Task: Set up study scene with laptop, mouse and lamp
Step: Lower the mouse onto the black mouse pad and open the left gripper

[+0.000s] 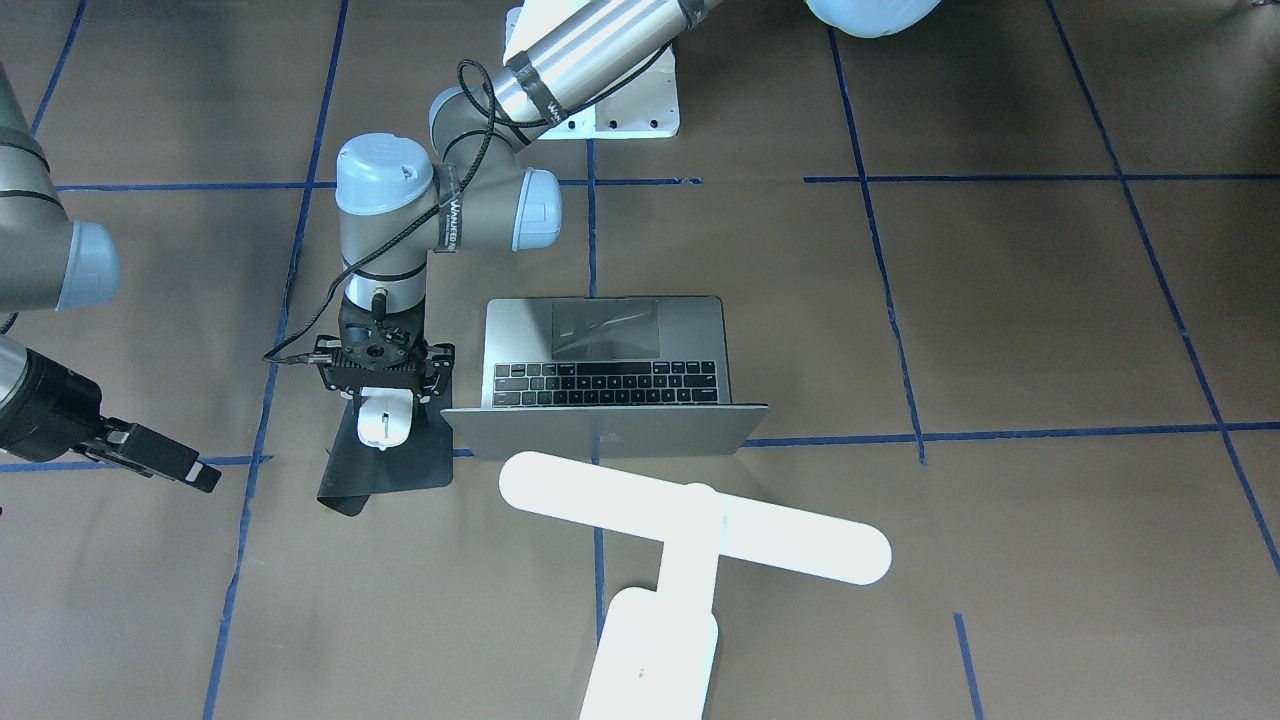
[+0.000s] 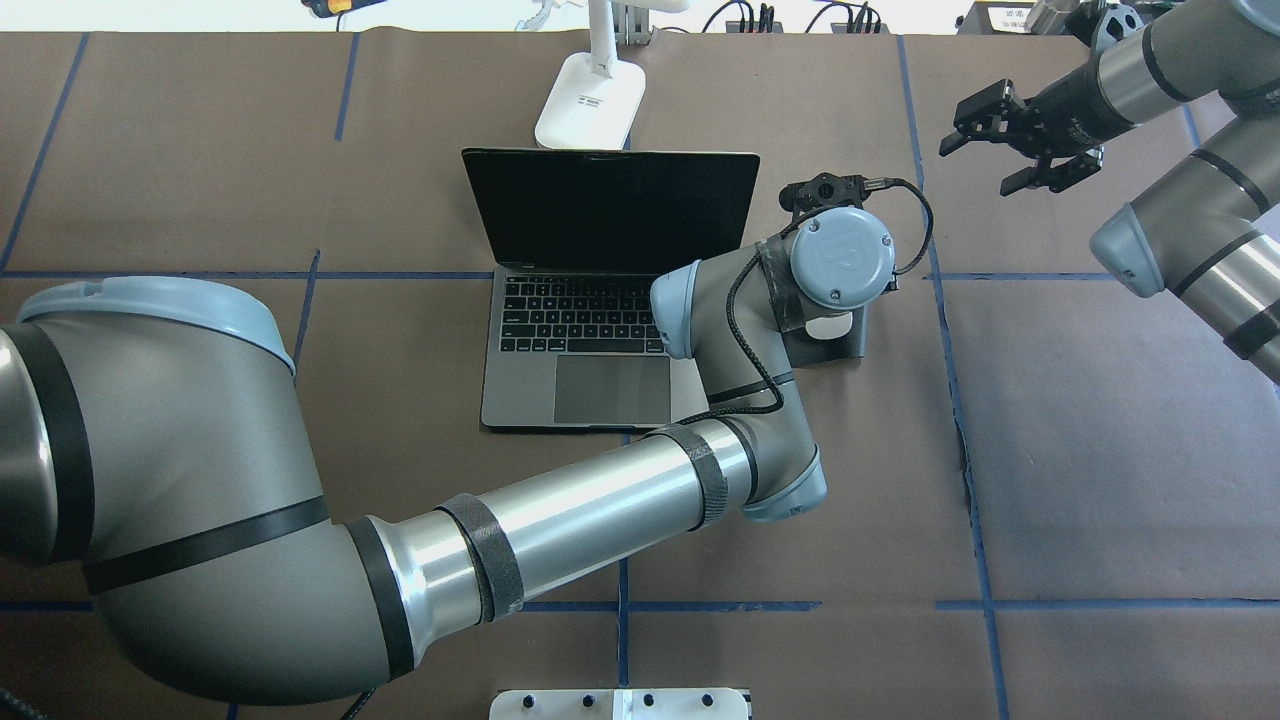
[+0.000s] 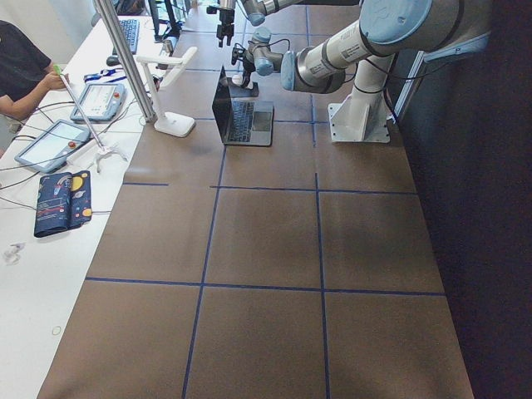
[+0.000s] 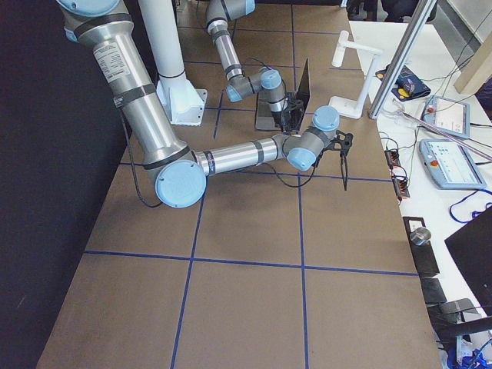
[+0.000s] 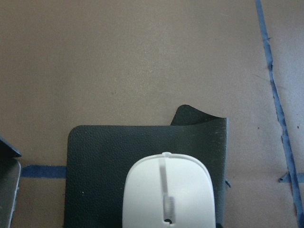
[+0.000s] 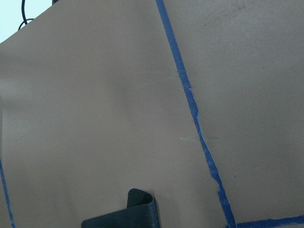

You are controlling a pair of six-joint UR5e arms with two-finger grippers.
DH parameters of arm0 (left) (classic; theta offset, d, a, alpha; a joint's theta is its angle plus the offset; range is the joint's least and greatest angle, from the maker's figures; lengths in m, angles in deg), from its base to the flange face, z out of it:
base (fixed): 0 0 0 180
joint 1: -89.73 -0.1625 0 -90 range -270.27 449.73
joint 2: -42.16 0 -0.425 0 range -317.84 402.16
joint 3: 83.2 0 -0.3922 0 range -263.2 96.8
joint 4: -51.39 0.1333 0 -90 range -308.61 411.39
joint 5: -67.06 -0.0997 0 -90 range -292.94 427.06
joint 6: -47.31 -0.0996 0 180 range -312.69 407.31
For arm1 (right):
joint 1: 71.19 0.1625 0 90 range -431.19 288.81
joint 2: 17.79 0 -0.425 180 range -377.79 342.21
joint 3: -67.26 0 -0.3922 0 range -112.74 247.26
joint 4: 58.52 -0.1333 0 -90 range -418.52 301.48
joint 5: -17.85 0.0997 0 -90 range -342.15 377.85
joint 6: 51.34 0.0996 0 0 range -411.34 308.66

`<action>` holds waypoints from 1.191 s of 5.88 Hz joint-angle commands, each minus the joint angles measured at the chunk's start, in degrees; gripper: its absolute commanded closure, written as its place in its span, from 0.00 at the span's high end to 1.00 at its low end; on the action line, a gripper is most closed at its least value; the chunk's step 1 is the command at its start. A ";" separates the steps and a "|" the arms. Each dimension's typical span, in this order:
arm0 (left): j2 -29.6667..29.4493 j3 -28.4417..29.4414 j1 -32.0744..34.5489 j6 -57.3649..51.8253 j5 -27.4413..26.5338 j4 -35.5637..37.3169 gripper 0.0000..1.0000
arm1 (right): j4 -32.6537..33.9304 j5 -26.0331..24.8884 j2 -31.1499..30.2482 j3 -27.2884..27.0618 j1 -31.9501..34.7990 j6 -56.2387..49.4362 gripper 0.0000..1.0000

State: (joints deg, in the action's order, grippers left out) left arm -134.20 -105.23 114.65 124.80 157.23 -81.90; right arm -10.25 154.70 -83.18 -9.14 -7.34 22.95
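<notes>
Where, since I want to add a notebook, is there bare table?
The table on the laptop's robot-left side is bare. Crowded: the mat with mouse and left gripper on its other side, the lamp behind its screen.

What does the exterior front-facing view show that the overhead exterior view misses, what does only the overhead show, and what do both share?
Only the front-facing view: the lamp's long bar head, the laptop's lid with its logo, and the mouse held over the black mat in the left hand. Only the overhead view: the laptop's dark screen; there the left arm hides nearly all of the mouse. Both: the laptop's keyboard and trackpad, the lamp's base and the right hand, off to one side of the laptop.
</notes>
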 commanded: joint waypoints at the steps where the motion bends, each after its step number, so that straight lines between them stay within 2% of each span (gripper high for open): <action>1: 0.06 0.23 -0.04 -2.58 0.70 0.31 0.88 | 0.07 -0.01 0.00 0.11 0.05 -0.02 1.00; 2: 0.06 0.15 0.05 -2.60 0.97 0.31 1.00 | 0.07 -0.01 0.00 0.20 0.14 -0.02 1.00; 4: -0.03 -0.64 0.05 -2.43 0.97 0.49 1.00 | 0.07 -0.09 0.18 0.99 0.22 -0.11 1.00; 6: 0.23 -5.37 0.57 -1.90 0.97 2.32 1.00 | 1.90 -0.18 0.27 1.34 1.71 -2.11 1.00; 7: 1.80 -11.48 1.18 -1.81 1.84 6.42 1.00 | 6.87 -2.01 0.88 1.26 2.24 -8.40 1.00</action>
State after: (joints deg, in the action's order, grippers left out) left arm -133.47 -112.15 115.38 122.85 158.52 -78.50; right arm -6.98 153.90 -82.72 -7.86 -5.64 19.06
